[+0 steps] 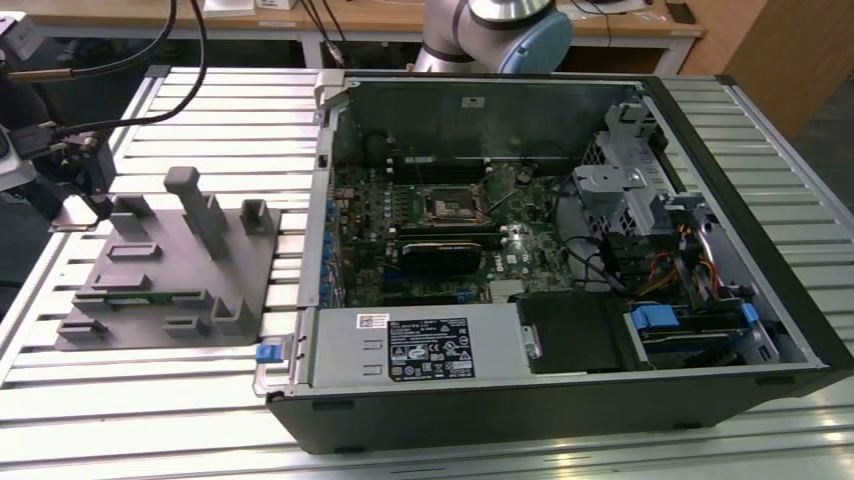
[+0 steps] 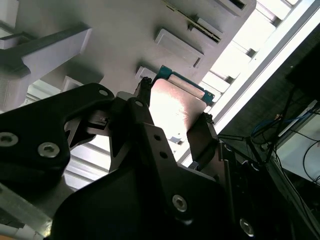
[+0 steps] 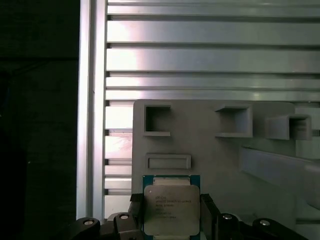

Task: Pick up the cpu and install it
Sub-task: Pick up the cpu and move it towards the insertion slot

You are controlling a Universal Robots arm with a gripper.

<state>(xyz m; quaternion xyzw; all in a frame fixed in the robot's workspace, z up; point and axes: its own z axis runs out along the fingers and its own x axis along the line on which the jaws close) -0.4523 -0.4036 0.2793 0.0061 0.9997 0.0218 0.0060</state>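
The cpu (image 3: 171, 207) is a small square chip with a pale silvery top and a green rim. It lies between my gripper's (image 3: 171, 222) two black fingers, which press on its opposite edges. In the second wrist view the cpu (image 2: 176, 107) is held the same way by the gripper (image 2: 175, 101), just over the grey plastic holder (image 2: 130, 35). In the exterior view the gripper (image 1: 87, 205) hangs at the holder's (image 1: 174, 270) edge, at the exterior view's left. The black square socket (image 1: 451, 207) sits on the motherboard inside the open computer case.
The open computer case (image 1: 747, 250) lies on its side on the slatted metal table (image 1: 160, 400), at the exterior view's right of the holder. A grey metal box with a white label (image 1: 414, 345) fills its near edge. A tall post rises from the holder. Cables (image 1: 120, 60) hang near the gripper.
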